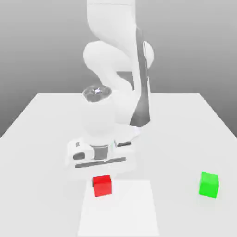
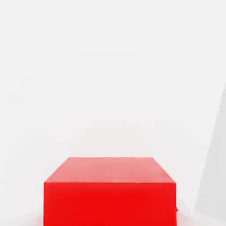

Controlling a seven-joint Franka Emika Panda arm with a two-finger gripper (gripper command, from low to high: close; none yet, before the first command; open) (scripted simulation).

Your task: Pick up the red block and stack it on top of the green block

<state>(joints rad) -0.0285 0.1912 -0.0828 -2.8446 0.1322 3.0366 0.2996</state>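
Red plain cube (image 1: 102, 186), on the table below the white two-finger gripper (image 1: 102, 184).
Bright green plain cube (image 1: 208, 185) sits well apart, to the right of the pale square patch (image 1: 121, 210) on the white table (image 1: 180, 139).

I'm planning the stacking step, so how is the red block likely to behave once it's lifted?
The red block will probably stay stiff, since its edges are straight and its faces flat. It seems unlikely to roll, being a cube with square corners. Its plain, smooth-looking faces might let it slip a little if gripped off-centre.
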